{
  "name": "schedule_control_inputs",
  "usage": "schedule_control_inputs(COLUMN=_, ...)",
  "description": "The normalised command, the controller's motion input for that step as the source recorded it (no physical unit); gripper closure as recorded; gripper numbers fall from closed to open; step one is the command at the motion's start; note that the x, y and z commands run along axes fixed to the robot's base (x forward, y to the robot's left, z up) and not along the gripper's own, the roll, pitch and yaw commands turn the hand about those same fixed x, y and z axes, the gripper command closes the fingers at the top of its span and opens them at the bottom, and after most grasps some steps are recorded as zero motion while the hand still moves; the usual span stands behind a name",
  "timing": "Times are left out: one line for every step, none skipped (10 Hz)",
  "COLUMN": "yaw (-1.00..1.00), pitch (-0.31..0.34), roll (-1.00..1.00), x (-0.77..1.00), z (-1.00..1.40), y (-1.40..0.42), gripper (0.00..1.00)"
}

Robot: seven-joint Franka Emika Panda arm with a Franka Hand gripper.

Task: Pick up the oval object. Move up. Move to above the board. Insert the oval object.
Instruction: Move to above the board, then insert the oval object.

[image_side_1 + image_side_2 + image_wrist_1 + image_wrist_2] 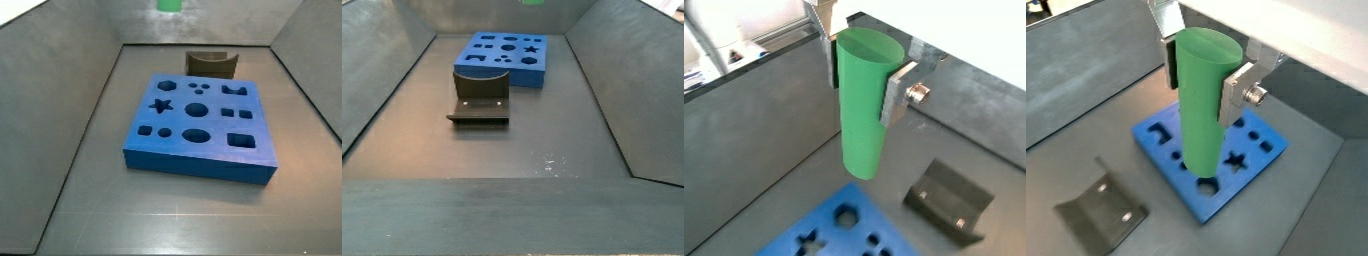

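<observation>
My gripper is shut on the oval object, a bright green peg that hangs upright between the silver fingers. Both wrist views show this grip, with the peg reaching down toward the floor. The blue board with its shaped holes lies below the peg in one wrist view. In a wrist view only the board's corner shows, beyond the peg's lower end. In both side views the gripper is out of frame high up. Only the peg's green tip shows at the upper edge.
The dark fixture stands behind the board in a side view and in front of the board in a side view, where the fixture is nearer. It also shows in both wrist views. Grey walls enclose the floor.
</observation>
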Motion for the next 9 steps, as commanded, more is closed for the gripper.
schedule_control_inputs(yaw=0.00, pitch=0.059, roll=-0.01, x=0.03, z=0.02, y=-1.00, gripper=1.00)
schedule_control_inputs(yaw=0.01, pitch=0.068, roll=-0.01, x=0.05, z=0.02, y=-1.00, gripper=1.00)
schedule_control_inputs(yaw=0.01, pitch=0.075, roll=0.00, x=0.07, z=0.02, y=-1.00, gripper=1.00)
schedule_control_inputs(yaw=0.01, pitch=0.080, roll=0.01, x=0.08, z=0.02, y=-0.94, gripper=1.00)
schedule_control_inputs(yaw=0.01, pitch=0.088, roll=0.01, x=0.08, z=0.02, y=-0.56, gripper=1.00)
schedule_control_inputs(yaw=0.01, pitch=0.096, roll=0.02, x=0.07, z=0.02, y=-0.34, gripper=1.00)
schedule_control_inputs(yaw=0.01, pitch=0.095, roll=0.03, x=0.06, z=0.02, y=-0.21, gripper=1.00)
schedule_control_inputs(yaw=0.00, pitch=-0.060, roll=0.02, x=0.35, z=-0.39, y=-0.31, gripper=1.00)
schedule_control_inputs(yaw=-0.02, pitch=-0.101, roll=0.05, x=0.30, z=-0.45, y=-0.43, gripper=1.00)
